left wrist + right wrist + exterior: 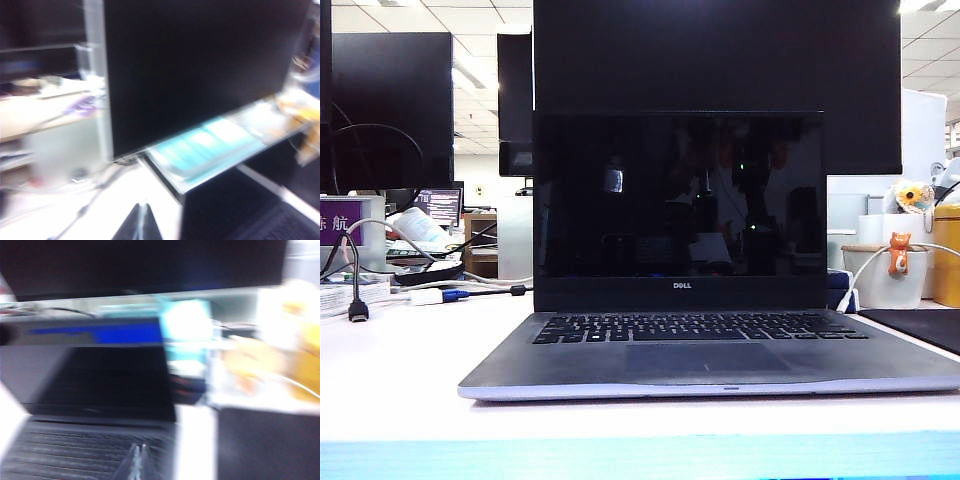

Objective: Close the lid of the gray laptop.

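At nine o'clock on the white worktop (pixel 400 350) lie loose cables (pixel 360 270) and a purple sign (pixel 340 220), with dark monitors (pixel 390 105) behind them. The left tool (pixel 141 225) shows only in its own blurred wrist view, its dark finger tips pressed close together and holding nothing, hovering over the worktop off the laptop's left flank, near a big monitor (pixel 200 75) and a teal book (pixel 205 147). At the centre sits the laptop (pixel 710 365), square to the front edge, base flat, keyboard (pixel 700 327) and touchpad (pixel 705 358) facing six o'clock. The lid (pixel 680 205) stands about upright at twelve o'clock, its glossy screen dark. I judge the lid to be thin, stiff and light, turning on a hinge with some friction; the glass is fragile and slick, so the push belongs on the top edge or upper back near the middle, not on the screen, and a push near one corner could twist the panel or slide the base. The right tool (pixel 137 462), also seen only in its blurred wrist view, hangs over the keyboard's right part, tips nearly touching, empty. At three o'clock stand a white cup with a cat figure (pixel 898 255), a yellow jar (pixel 947 255) and a dark mat (pixel 920 325); neither tool shows in the exterior view. A large monitor (pixel 720 60) close behind the lid leaves little room to reach its back.
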You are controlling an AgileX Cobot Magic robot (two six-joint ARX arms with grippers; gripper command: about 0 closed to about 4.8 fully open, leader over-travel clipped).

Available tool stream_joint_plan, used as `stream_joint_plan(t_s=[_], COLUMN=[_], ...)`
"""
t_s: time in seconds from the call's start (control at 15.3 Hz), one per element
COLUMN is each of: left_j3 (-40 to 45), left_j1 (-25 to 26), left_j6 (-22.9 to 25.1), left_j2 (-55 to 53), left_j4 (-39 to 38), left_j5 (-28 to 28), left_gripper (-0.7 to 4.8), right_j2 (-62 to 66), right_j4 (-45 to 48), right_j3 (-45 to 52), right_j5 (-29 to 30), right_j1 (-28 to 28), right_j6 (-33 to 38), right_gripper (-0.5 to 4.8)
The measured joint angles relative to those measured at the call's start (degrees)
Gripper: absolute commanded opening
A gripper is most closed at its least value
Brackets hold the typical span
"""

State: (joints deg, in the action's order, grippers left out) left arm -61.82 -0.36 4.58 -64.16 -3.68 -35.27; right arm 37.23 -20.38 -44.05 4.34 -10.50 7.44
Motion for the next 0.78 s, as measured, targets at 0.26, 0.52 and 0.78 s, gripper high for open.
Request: stream_joint_plan(t_s=[0.26,0.52,0.78], left_j3=[-16.2,-32.4,-41.2], left_j1=[-7.8,-15.9,-21.6], left_j6=[7.1,8.8,10.3], left_j2=[-13.5,-24.1,-34.1], left_j4=[-11.1,-23.1,-32.4], left_j5=[-0.5,7.3,17.3], left_gripper=[-0.05,-0.05,-0.05], right_j2=[12.6,21.4,26.0], right_j4=[-3.3,-5.4,-5.7], right_j3=[-15.1,-23.0,-23.2], right_j5=[20.2,39.2,42.0], right_j1=[8.1,15.1,15.5], right_j6=[0.0,2.6,3.2], right_gripper=[-0.02,-0.02,-0.02])
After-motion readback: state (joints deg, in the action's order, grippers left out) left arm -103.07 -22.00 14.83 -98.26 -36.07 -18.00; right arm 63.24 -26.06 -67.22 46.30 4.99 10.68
